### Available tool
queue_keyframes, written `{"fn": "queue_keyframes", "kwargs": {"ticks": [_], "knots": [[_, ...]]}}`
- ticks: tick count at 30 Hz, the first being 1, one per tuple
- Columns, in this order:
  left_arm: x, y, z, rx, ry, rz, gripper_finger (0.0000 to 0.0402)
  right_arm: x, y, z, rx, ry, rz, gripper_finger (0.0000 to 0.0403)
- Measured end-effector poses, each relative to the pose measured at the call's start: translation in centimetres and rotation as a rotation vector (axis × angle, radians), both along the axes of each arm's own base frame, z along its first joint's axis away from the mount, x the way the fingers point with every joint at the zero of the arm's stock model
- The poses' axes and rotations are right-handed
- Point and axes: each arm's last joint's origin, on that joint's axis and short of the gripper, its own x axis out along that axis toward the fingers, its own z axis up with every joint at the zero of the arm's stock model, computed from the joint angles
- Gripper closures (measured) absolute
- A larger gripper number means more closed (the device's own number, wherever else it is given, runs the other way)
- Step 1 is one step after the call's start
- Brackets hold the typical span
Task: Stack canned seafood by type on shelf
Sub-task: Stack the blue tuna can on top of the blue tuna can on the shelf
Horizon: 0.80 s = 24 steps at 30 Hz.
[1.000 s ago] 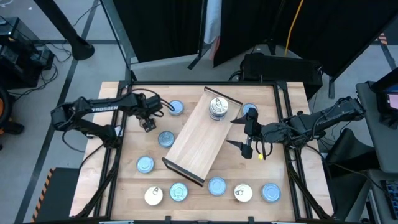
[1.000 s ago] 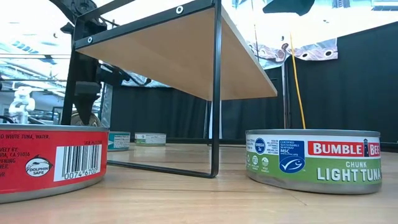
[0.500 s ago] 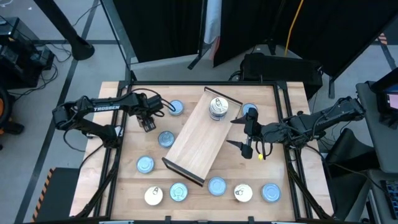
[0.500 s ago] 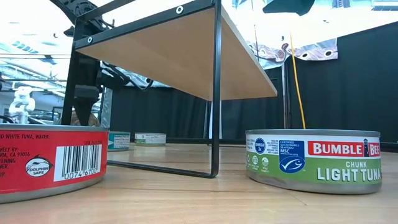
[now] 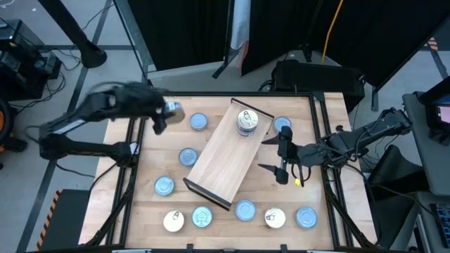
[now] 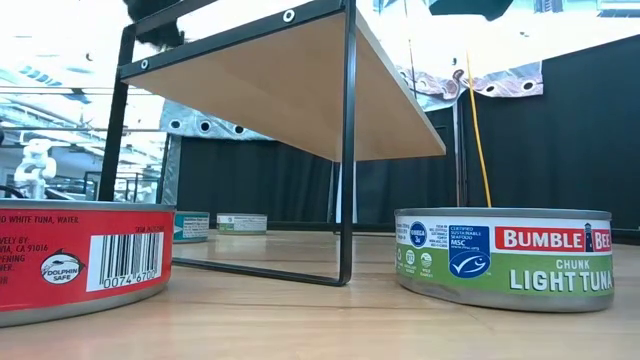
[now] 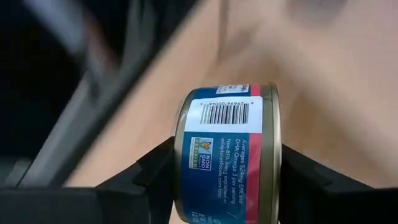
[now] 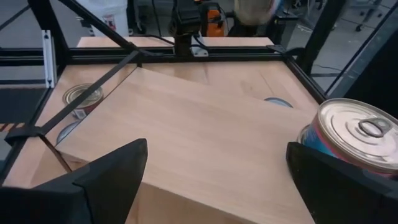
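My left gripper is raised above the table's far left part and is shut on a small tin with a blue and red label. It shows dark at the top of the low view. The shelf stands slantwise at mid-table on dark legs. It carries a stack of silver-topped tins near its far end, also seen in the right wrist view. My right gripper hovers open at the shelf's right side with nothing between its fingers. Other tins lie flat on the table. My left gripper pinches the tin between its two fingers, one on each flat end, so the labelled side wall faces the wrist camera. The fingers slant down from the table's left. The tin is lifted clear of the table, turned on its edge.
Loose tins lie left of the shelf and in a row along the near edge. One blue tin sits right of the shelf. A black frame rims the table.
My left gripper has risen fast from the table beside the shelf's left side, taking the tin up with it clear of the table. It has tipped from pointing down to slanting. My right gripper has kept still.
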Motion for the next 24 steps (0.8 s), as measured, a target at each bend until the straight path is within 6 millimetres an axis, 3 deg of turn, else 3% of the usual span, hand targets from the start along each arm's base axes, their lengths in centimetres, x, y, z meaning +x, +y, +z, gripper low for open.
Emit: {"fn": "queue_keyframes", "kwargs": {"ticks": [6,11,14,17,20,24], "knots": [[0.1,-1.2,8.1,0.067,-0.657,-0.197,0.0199,0.2,0.3,-0.2,0.059,-0.008,-0.021,0.0026],[1.9,-1.1,11.5,0.050,-1.042,-0.341,0.0199,0.2,1.6,-0.7,0.092,0.011,0.010,0.0026],[4.0,-0.3,11.6,0.041,-1.120,-0.295,0.0199,0.1,2.3,-0.9,0.107,0.018,0.031,0.0026],[7.3,0.8,11.1,-0.017,-1.218,-0.242,0.0199,-0.1,2.8,-0.9,0.110,0.019,0.051,0.0026],[11.0,1.6,9.5,-0.119,-1.234,-0.282,0.0199,-0.6,3.1,-0.7,0.113,0.018,0.074,0.0026],[14.8,2.7,6.5,-0.226,-1.110,-0.307,0.0199,-1.5,3.6,-0.8,0.122,0.049,0.098,0.0026]]}}
